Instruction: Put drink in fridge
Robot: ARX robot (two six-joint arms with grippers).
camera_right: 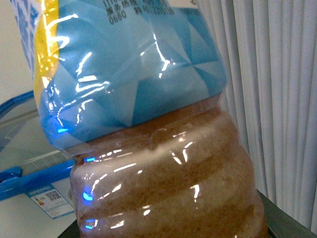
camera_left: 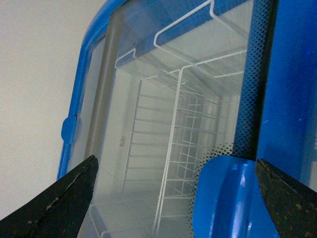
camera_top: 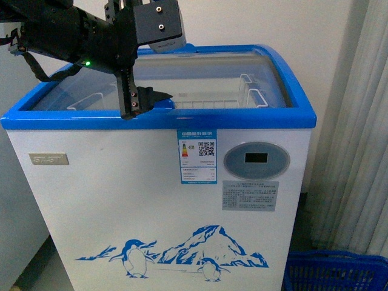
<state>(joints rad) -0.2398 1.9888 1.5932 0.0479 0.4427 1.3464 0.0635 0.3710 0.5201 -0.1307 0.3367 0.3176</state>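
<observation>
Glass lid (camera_top: pixel 212 70) covering fridge (camera_top: pixel 121 206) (drink (camera_right: pixel 163 188) gripped), blue crate (camera_top: pixel 336 273) beside

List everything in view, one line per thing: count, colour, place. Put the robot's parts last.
fridge: one, white with blue rim, centre of the front view
glass lid: one, clear, curved, on top of the fridge
lid handle: one, blue, on the lid
wire basket: one, white, inside the fridge under the lid
display: one, grey oval, on the fridge front
energy label: one, blue and white, beside the display
crate: one, blue, on the floor right of the fridge
curtain: one, pale grey, right of the fridge
drink bottle: one, brown with blue label, in the right gripper
left gripper: black, open, astride the lid handle
right gripper: dark, only its edges show
</observation>
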